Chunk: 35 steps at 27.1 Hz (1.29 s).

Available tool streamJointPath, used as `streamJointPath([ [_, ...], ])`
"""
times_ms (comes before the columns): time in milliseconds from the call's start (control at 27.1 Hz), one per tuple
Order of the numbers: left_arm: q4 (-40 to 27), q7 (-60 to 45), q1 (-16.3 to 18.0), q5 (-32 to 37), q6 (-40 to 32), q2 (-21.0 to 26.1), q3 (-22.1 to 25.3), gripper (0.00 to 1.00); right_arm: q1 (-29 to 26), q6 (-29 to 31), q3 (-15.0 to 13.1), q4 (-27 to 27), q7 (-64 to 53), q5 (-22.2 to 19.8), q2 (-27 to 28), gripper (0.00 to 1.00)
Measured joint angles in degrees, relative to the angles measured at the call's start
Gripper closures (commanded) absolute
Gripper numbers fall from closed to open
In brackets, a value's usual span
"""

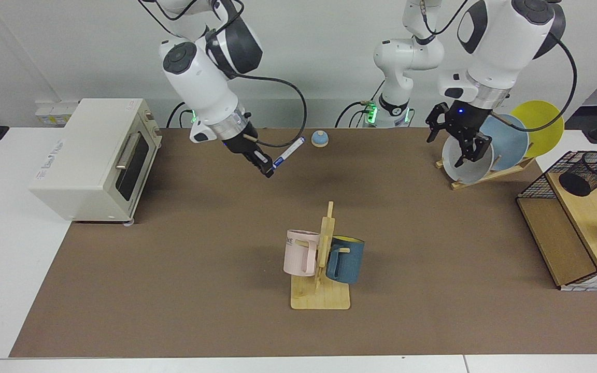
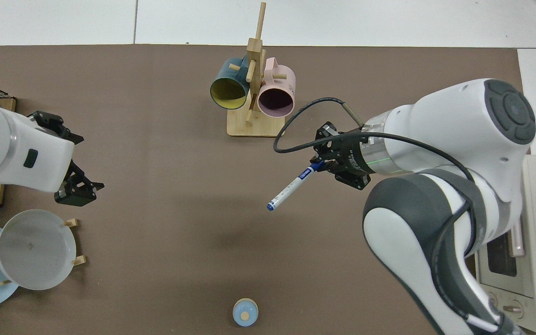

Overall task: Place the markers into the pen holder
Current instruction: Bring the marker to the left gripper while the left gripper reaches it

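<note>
Brown mat (image 1: 174, 290) is covering the table, white wall behind. Going left to right in the facing view: toaster oven (image 1: 94, 158) is sitting at the mat's edge. Next, right gripper (image 1: 262, 165) is hanging above the mat, clamping the marker (image 1: 288, 152) by one end, w/ the rest sticking out tilted twd the bell (image 1: 319, 138). Mug rack (image 1: 322, 269) is standing mid-table near the front. Left gripper (image 1: 456, 137) is hovering empty by the plate rack (image 1: 485, 155), fingers spread. Pen holder (image 1: 587, 173) is standing on the wooden shelf (image 1: 588, 212) in the wire basket at far right, well apart from the marker.

Risks, as I judge: the grip is near one end, so a quick swing could be making the marker pivot or slip. A handover to the left gripper looks likely; misaligned fingers could be knocking it loose. Basket wires could be snagging an arm reaching for the holder.
</note>
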Motion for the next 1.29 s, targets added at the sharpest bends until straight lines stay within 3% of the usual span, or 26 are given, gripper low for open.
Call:
streamJointPath([
  [184, 0.00, 8.98, -0.86, -0.31, -0.05, 0.00, -0.32, 0.00, 3.34, 1.27, 0.14, 1.01, 6.45, -0.21, -0.13, 1.00],
  [589, -0.09, 13.85, -4.22, -5.51, -0.10, -0.08, -1.43, 0.00, 6.78, 6.05, 0.14, 1.00, 22.09, -1.90, 0.06, 1.00],
  [994, -0.17, 8.66, -7.86, -7.08, 1.74, -0.24, -4.06, 0.00, 9.75, 9.44, 0.18, 1.00, 35.92, -3.29, 0.56, 1.00],
  [1289, -1.46, 4.66, -10.41, -7.11, 4.96, -0.24, -4.61, 0.01, 12.20, 9.57, 0.20, 1.00, 39.33, -3.34, 0.56, 1.00],
])
